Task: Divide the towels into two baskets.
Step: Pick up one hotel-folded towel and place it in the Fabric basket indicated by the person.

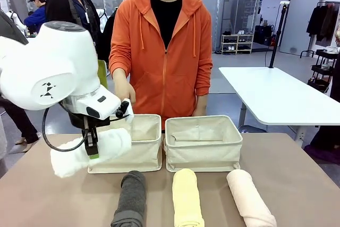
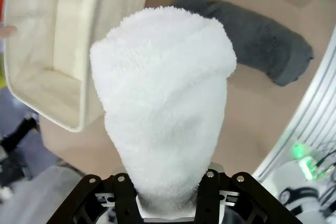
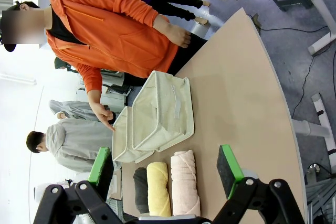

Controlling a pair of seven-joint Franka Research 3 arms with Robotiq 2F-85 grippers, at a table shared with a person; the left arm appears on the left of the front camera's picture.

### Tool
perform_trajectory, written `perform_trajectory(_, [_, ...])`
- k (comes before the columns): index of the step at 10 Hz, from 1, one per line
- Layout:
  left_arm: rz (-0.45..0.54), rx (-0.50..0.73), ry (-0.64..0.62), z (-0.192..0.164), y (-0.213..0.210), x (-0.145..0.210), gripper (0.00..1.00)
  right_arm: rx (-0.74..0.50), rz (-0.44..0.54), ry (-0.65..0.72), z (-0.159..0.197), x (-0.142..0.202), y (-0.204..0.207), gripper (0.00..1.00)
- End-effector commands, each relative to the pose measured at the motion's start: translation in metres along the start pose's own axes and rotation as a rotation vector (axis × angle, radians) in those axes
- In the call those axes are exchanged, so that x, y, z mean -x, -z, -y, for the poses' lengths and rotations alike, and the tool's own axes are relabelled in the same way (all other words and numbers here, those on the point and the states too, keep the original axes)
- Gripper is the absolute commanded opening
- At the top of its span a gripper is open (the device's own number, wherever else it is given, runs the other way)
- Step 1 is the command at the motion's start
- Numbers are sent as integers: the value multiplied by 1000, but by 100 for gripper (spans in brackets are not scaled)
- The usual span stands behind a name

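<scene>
- The left gripper [image 1: 92, 147] is clamped on the white towel [image 1: 114, 143]. Its fingers pinch the roll near the middle.
- The white towel hangs tilted just in front of the left basket [image 1: 143, 155], at that basket's near left corner. Its higher end is toward the basket's front wall and its lower end points away from the basket, down toward the desk [image 1: 297, 174]. Whether the towel brushes the basket wall I cannot tell.
- The left basket stands open on the desk with nothing visible inside it.
- A person's hand [image 1: 125, 91] is held over the far rim of the left basket.
- The dark grey towel [image 1: 132, 198] lies on the desk just in front of the left basket, lengthwise toward the robot.
- The right basket [image 1: 202, 155] stands right beside the left basket, their side walls close together.
- The yellow towel [image 1: 187, 198] lies in front of the right basket's left half, next to the grey one but apart from it.
- The pink towel [image 1: 248, 198] lies farthest from the left basket, past the yellow one, angled slightly.
- The right gripper [image 3: 165, 165] has its fingers wide apart with nothing between them. It is up off the desk, well apart from the left basket on the robot's side.
</scene>
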State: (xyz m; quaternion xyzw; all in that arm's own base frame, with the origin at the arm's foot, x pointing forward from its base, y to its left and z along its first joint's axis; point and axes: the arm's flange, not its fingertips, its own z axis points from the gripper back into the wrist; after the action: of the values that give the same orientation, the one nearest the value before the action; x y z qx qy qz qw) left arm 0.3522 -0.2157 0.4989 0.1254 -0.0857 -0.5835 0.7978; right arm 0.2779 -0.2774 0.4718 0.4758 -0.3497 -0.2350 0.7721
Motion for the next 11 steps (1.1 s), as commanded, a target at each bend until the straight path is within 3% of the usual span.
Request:
perform_trajectory(1, [-2, -108, 229, -29, -6, -26, 40, -13, 10, -3, -2, 1, -2, 100])
perform_trajectory(4, [29, -146, 330, -81, 21, -63, 40, -13, 10, -3, -2, 1, -2, 100])
perform_trajectory(6, [88, -174, 331, -104, 44, -78, 40, -13, 10, -3, -2, 1, -2, 100])
perform_trajectory(7, [41, -190, 356, -115, 55, -80, 40, -13, 10, -3, -2, 1, -2, 100])
perform_trajectory(9, [97, -150, 338, -145, 74, -85, 40, -13, 10, -3, -2, 1, -2, 100])
perform_trajectory(11, [70, -123, 341, -167, 88, -92, 40, -13, 10, -3, -2, 1, -2, 100])
